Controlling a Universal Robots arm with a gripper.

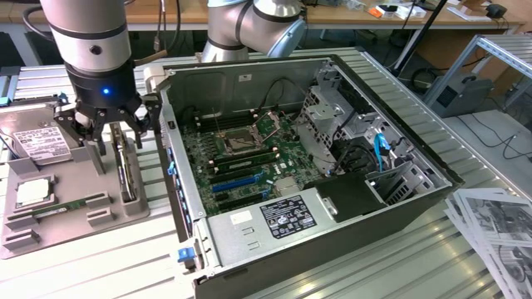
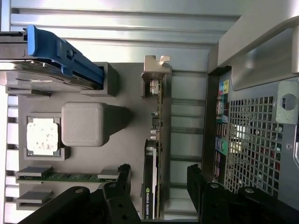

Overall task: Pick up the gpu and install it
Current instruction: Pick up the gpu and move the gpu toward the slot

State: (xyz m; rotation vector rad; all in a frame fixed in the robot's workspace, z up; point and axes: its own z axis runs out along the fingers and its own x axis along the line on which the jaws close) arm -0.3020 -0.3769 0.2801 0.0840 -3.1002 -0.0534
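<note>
Grey tray (image 1: 75, 243) holds gpu (image 1: 126, 174) upright, flanked by spread tool (image 1: 119, 142).

The gpu (image 2: 156, 135) sitting between the gripper (image 2: 159, 171) fingers (image 2: 122, 186) (matt black, fwiw) is a dark board with a shiny silver metal bracket. The tray (image 2: 131, 149) under it looks like matt grey plastic, slightly grainy. The case (image 2: 252, 140) next to the gripper is dull bare metal, perforated.

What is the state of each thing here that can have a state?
gripper: open, one finger on each side of the graphics card
graphics card: upright on its edge in the grey tray, not gripped
computer case: lying on its side, cover off
hard drive: resting in the tray
</note>
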